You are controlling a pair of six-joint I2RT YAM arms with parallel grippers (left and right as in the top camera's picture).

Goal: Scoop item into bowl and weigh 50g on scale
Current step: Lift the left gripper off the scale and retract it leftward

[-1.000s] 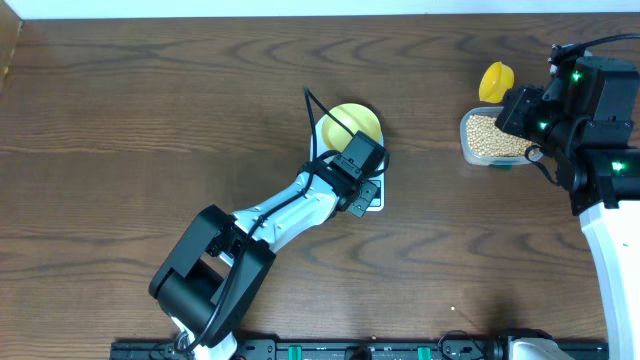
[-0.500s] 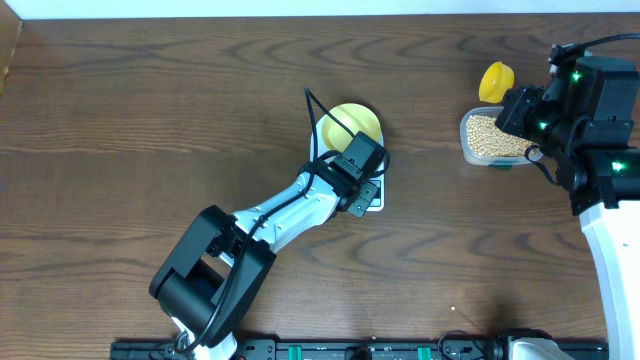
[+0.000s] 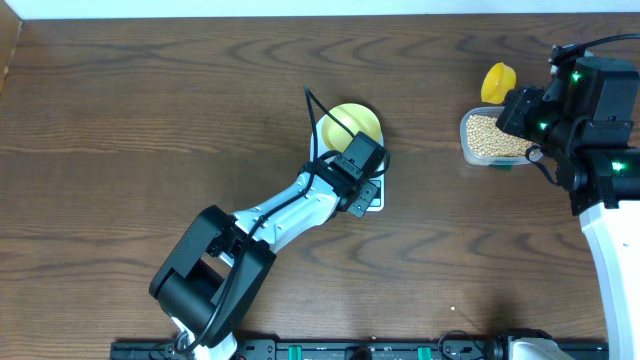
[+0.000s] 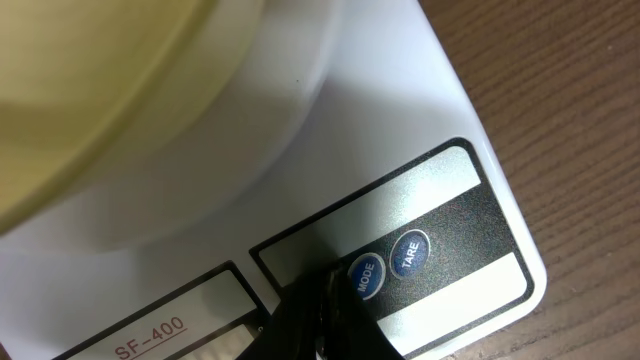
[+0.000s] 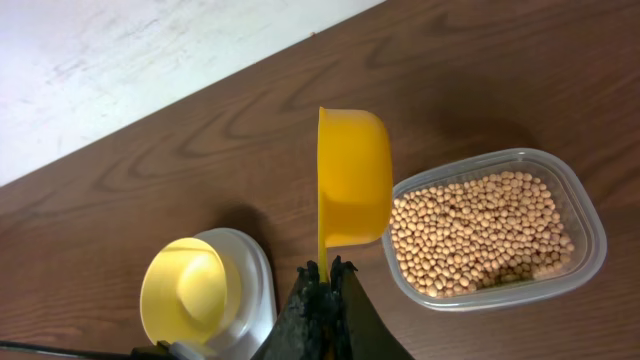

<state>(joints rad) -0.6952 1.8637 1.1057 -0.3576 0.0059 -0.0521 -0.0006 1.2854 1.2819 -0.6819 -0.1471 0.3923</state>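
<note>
Evidently the bowl [image 3: 352,122] sits on the scale [image 4: 400,110] at the centre of the overhead frame so that the beans can be weighed straight into it; no beans show in it yet. The left end effector [image 4: 320,300] is clenched on nothing. Its tip is at the bottom of the left wrist frame, on the scale's control strip just beside the MODE button [image 4: 364,273] and near the TARE button [image 4: 409,253]. I judge it is there to zero the scale with the bowl aboard, though I cannot tell whether it presses or only hovers. The right end effector [image 5: 325,275] is clamped on the handle of the yellow measuring spoon [image 5: 353,180]. It holds the spoon on edge and empty, beside the clear tub [image 5: 590,215] of beans [image 5: 480,230] at the overhead frame's upper right, poised to scoop
</note>
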